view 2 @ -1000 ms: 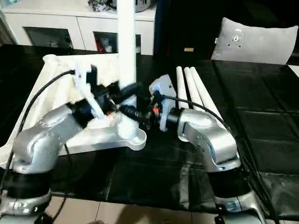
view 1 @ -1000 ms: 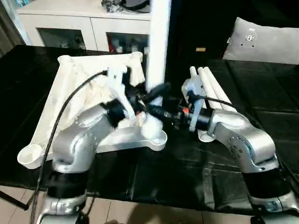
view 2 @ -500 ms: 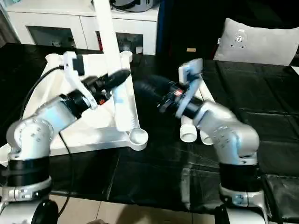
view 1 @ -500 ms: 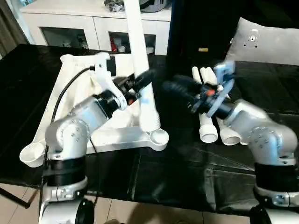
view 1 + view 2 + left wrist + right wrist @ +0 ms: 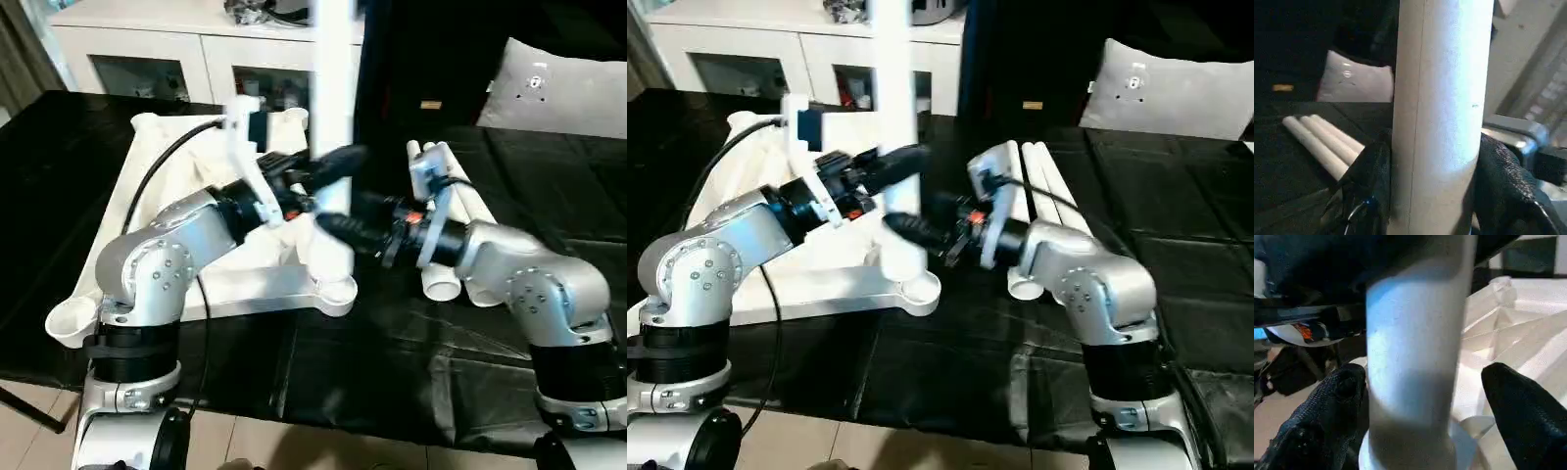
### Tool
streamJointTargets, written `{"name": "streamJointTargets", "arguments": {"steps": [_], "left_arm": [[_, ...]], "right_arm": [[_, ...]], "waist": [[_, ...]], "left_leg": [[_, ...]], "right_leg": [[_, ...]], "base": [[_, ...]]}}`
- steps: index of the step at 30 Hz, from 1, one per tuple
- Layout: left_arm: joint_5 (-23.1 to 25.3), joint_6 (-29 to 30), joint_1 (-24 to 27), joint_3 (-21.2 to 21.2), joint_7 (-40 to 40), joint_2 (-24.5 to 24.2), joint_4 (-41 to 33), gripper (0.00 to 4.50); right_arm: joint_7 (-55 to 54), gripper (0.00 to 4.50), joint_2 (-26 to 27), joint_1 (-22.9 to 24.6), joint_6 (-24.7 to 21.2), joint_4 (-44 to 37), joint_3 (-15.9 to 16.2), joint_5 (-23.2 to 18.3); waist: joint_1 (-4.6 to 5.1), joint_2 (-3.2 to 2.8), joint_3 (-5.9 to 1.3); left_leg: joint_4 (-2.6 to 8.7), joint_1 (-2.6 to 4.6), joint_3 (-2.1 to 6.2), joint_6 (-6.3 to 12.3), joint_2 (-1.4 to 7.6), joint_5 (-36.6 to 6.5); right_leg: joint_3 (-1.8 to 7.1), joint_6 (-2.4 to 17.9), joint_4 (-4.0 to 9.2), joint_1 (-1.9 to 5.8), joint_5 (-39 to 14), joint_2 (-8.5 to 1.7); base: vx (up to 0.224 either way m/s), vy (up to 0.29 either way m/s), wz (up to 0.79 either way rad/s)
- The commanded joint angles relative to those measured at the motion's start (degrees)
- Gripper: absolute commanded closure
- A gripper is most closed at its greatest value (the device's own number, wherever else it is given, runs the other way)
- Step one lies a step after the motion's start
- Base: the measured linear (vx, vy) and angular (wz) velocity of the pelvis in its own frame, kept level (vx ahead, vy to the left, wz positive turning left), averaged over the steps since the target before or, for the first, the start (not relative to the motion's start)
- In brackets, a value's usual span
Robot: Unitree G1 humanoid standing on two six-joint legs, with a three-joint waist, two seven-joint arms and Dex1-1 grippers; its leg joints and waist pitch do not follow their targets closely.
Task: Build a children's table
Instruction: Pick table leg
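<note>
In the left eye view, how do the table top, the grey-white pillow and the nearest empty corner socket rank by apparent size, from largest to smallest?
1. Table top, clearly largest, though the arms cover part of it.
2. Pillow, smaller; it lies farther from the camera and is cut by the picture edge, so its real size is unsure.
3. Corner socket, smallest.

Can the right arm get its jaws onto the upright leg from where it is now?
Probably yes. The right gripper is open with its jaws either side of the upright leg, just below the left gripper, which is shut on that leg. Nothing lies between the jaws and the tube.
</note>
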State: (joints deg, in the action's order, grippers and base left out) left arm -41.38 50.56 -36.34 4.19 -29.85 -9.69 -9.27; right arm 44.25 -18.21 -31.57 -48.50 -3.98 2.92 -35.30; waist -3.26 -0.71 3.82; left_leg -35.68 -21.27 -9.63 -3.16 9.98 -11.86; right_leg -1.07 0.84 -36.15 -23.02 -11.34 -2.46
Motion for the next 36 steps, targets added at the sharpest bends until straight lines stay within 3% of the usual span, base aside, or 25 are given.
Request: {"name": "streamJointTargets", "arguments": {"steps": [1,12,16,17,18,23,33,34,36], "left_arm": [[-1.0,-0.3,-1.1,-0.9,-1.3,-0.6,-1.5,2.60],[0.1,-1.3,-1.4,-3.4,-4.4,-2.0,-2.0,2.60],[0.1,-1.7,-1.4,-4.0,-5.3,-2.2,-1.9,2.60],[0.2,-1.8,-1.3,-4.1,-5.5,-2.3,-1.8,2.60],[0.4,-2.0,-1.2,-4.3,-5.7,-2.5,-1.7,2.60],[0.5,-2.2,-1.1,-4.6,-6.3,-2.7,-1.6,2.60],[0.5,-1.8,-0.8,-5.1,-6.3,-3.5,-1.9,2.61],[0.0,-1.6,-0.7,-5.0,-6.6,-3.5,-2.1,2.05],[-0.7,-1.8,-0.8,-4.3,-5.9,-2.7,-2.5,1.91]], "right_arm": [[0.4,0.57,-0.6,-1.1,-0.5,0.5,0.6,0.1],[2.2,1.58,-1.0,-1.2,-1.3,0.8,1.6,-0.3],[2.5,1.73,-0.9,-1.0,-1.3,0.7,1.6,-0.6],[2.6,1.82,-0.9,-0.9,-1.2,0.8,1.6,-0.6],[2.6,2.08,-0.8,-0.9,-1.1,0.8,1.6,-0.6],[2.8,2.40,-0.5,-0.7,-0.9,1.0,1.4,-0.7],[2.2,2.54,-0.3,0.0,0.4,1.0,1.8,0.1],[2.0,2.54,-0.3,0.0,0.5,1.0,1.9,0.3],[0.9,2.55,-0.1,0.2,-0.3,1.5,1.5,0.4]], "waist": [[-0.09,0.84,-4.39],[-0.03,0.96,-4.40],[-0.02,0.93,-4.39],[-0.07,0.56,-4.41],[0.00,0.68,-4.39],[-0.02,0.79,-4.43],[-0.04,0.42,-4.44],[0.01,0.50,-4.43],[0.01,0.54,-4.44]], "left_leg": [[3.45,0.21,0.39,1.41,1.99,-1.3],[3.45,0.18,0.36,1.17,1.91,-1.2],[3.47,0.20,0.37,1.00,1.94,-1.5],[3.47,0.19,0.44,0.89,1.96,-1.3],[3.48,0.18,0.39,0.90,1.95,-1.4],[3.47,0.19,0.39,0.86,1.91,-1.3],[3.49,0.23,0.44,0.45,1.96,-1.6],[3.49,0.22,0.42,0.45,1.95,-1.7],[3.51,0.23,0.44,0.48,1.94,-1.6]], "right_leg": [[2.18,11.1,4.09,3.44,-8.0,-4.11],[2.19,10.6,4.13,3.46,-8.0,-4.03],[2.19,10.7,4.14,3.46,-8.0,-4.04],[2.18,10.8,4.06,3.44,-7.7,-4.07],[2.16,10.7,4.17,3.42,-7.7,-4.02],[2.20,10.8,4.08,3.50,-7.3,-3.98],[2.17,11.1,3.99,3.45,-7.1,-4.02],[2.18,11.1,4.08,3.44,-7.1,-4.00],[2.17,11.3,4.01,3.49,-6.5,-3.95]], "base": [[0.000,0.000,0.00],[0.000,0.000,0.00],[0.000,0.000,0.00],[0.000,0.000,0.00],[0.000,0.000,0.00],[0.000,0.000,0.00],[0.000,0.000,0.00],[0.000,0.000,0.00],[0.000,0.000,0.00]]}}
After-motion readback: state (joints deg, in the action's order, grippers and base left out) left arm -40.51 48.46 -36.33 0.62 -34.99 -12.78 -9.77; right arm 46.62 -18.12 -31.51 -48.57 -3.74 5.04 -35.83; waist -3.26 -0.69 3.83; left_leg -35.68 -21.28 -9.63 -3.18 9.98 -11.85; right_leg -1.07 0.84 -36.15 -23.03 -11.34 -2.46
